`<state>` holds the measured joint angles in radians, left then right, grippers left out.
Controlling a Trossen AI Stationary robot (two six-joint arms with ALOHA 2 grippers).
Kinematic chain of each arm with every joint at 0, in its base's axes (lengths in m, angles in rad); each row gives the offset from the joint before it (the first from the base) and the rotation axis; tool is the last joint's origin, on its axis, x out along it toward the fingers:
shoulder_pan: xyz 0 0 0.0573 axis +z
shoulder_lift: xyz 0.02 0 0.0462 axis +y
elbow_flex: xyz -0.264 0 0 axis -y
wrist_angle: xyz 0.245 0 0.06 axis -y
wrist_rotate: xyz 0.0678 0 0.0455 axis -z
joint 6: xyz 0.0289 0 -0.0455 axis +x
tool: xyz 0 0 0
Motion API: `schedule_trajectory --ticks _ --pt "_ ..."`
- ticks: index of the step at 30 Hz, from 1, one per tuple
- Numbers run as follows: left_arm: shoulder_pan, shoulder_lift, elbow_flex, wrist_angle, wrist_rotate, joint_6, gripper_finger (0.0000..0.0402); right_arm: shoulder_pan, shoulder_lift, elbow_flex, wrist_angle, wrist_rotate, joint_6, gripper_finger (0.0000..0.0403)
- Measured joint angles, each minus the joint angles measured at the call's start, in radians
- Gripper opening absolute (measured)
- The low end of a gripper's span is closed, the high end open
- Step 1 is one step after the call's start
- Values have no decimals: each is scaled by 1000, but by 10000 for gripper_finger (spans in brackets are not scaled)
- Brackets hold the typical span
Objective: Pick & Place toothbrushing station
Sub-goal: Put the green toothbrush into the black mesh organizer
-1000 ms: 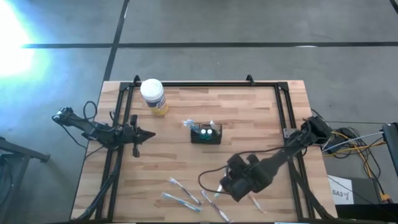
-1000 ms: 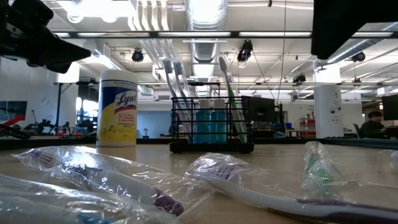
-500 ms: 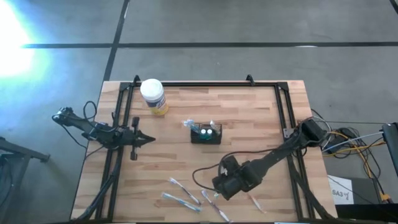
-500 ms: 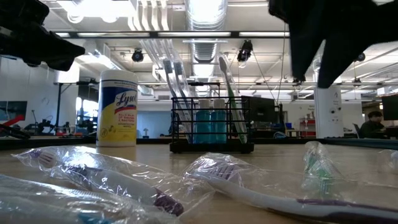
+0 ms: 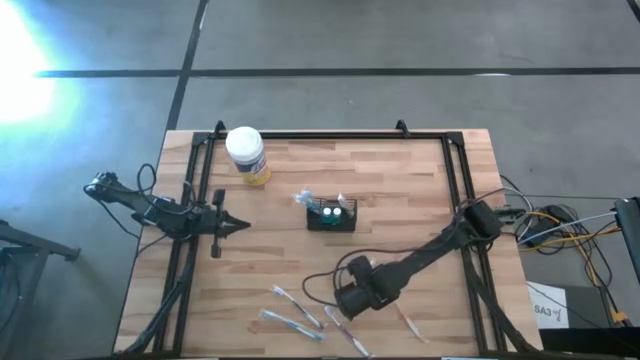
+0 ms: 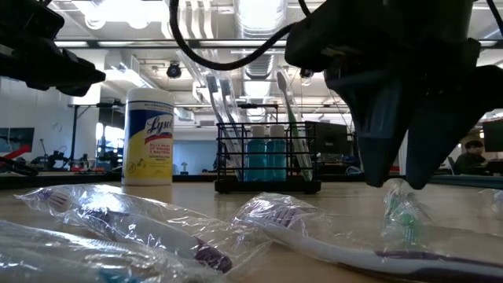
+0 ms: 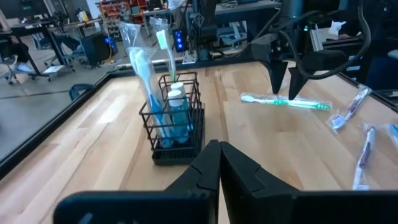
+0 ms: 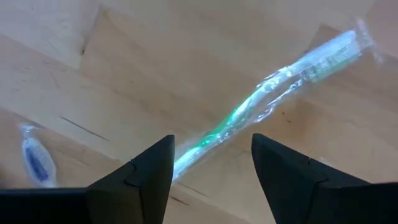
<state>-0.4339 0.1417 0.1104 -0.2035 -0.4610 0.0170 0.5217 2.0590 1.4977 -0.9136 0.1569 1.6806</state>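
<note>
The toothbrushing station [image 5: 331, 215] is a small black wire holder. It stands on its base at mid-table, with wrapped toothbrushes and two teal tubes upright in it [image 7: 173, 118] [image 6: 267, 153]. My right gripper [image 8: 212, 142] points down near the table's front, open. Its fingers stand on either side of a green toothbrush in a clear wrapper [image 8: 249, 115] [image 7: 286, 102], which lies flat on the wood, and they stay clear of it. In the low view the gripper [image 6: 397, 177] hangs just above the table. My left gripper [image 7: 218, 149] waits shut over the table's left part [image 5: 238, 226].
A white-lidded yellow wipes jar [image 5: 247, 155] stands at the far left. Several wrapped toothbrushes [image 5: 296, 306] [image 5: 410, 325] lie near the front edge. A black frame [image 5: 300, 135] runs round the table. Bare wood lies between the station and my right gripper.
My right gripper has come down toward the table and shifted toward its left edge, ending low over the green toothbrush. The station and the toothbrushes have stayed where they were.
</note>
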Motion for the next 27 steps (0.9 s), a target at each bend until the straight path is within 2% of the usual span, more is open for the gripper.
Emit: schedule_trajectory --ticks 7,15,20,27 --pt "0 2 0 0 0 -13 9 -16 7 -30 6 -6 -13 200" --pt "0 3 0 0 0 -14 11 -60 4 -90 39 -10 -113 164" --pt "0 3 0 0 0 -15 17 -77 1 -106 72 -9 -174 129" --pt "0 3 0 -8 0 -37 4 -81 -3 -99 84 23 -231 60"
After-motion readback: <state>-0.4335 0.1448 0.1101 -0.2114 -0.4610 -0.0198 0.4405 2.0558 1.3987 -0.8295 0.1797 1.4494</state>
